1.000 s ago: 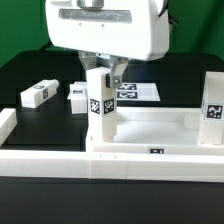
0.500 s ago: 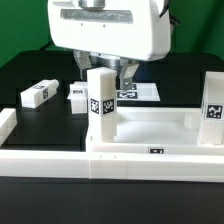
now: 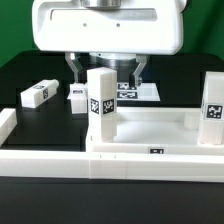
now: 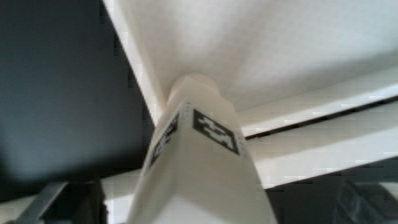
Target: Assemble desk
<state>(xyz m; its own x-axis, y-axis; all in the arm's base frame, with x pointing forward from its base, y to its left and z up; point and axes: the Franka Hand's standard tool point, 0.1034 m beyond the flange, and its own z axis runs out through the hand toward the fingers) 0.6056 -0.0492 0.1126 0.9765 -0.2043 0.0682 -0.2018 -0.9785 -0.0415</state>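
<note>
Desk leg [image 3: 100,108] stands upright beneath the parted tool [image 3: 108,76], wrist view showing its top.

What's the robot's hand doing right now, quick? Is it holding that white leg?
The gripper: open, fingers spread on either side of the upright leg, holding nothing.
</note>
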